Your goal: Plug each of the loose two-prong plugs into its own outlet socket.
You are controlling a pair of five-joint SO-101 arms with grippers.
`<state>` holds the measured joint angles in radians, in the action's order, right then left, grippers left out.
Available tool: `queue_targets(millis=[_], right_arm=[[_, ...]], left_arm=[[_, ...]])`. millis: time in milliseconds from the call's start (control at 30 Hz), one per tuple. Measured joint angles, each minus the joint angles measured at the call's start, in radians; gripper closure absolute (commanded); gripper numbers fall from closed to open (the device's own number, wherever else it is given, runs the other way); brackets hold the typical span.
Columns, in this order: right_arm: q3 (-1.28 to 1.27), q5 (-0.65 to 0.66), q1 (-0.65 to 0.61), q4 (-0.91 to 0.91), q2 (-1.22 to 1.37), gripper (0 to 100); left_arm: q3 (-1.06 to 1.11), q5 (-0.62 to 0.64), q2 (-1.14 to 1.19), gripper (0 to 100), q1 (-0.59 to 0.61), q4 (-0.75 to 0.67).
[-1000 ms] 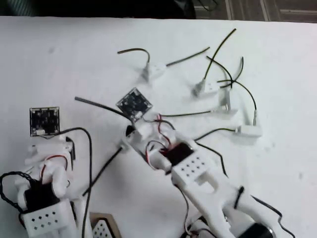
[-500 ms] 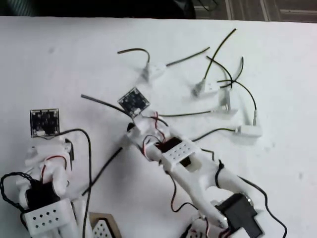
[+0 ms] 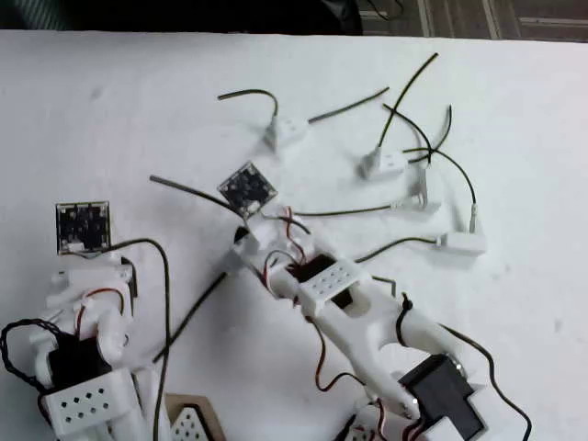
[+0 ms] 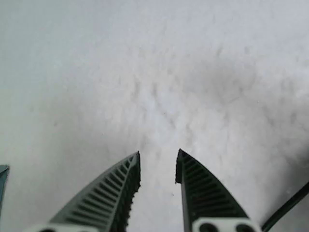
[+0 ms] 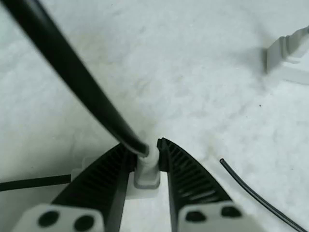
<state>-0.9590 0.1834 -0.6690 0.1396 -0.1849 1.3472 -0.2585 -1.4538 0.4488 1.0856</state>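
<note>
Gripping a small white plug [image 5: 145,173], the right gripper [image 5: 145,145] has its jaws closed almost together on the plug's body, low over the white counter [image 3: 138,110] near its middle. The plug's black cord [image 5: 72,72] leaves between the jaw tips and runs out ahead of them. The plug's long axis therefore seems to lie along the line of the jaws. Its prongs are hidden, so I cannot tell which way they face. Seen from above, four other white corded pieces lie beyond the jaws. One [image 3: 285,131] is nearly straight ahead, and three more [image 3: 381,163] [image 3: 423,193] [image 3: 459,242] fan off to the right. All four are apart from the held plug, and I cannot tell which are sockets and which are loose plugs. The coming move likely depends on seating the plug in the white corded socket right under the jaws. The left gripper [image 4: 158,154] sits at the near left of the counter, jaws parted a little around nothing, well apart from every piece. The right arm [image 3: 367,322] is by far the nearer.
</note>
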Motion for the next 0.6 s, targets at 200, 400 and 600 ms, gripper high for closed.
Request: queue_targets(millis=[200,400,600], right_arm=[[0.005,-0.003,0.002,0.064,-0.005,98.1],[0.006,-0.003,0.005,0.144,-0.017,98.1],[0.006,-0.003,0.006,0.164,-0.018,98.1]], left_arm=[[0.002,0.0,0.0,86,0.0,0.0],[0.002,0.0,0.0,86,0.0,0.0],[0.002,0.0,0.0,86,0.0,0.0]])
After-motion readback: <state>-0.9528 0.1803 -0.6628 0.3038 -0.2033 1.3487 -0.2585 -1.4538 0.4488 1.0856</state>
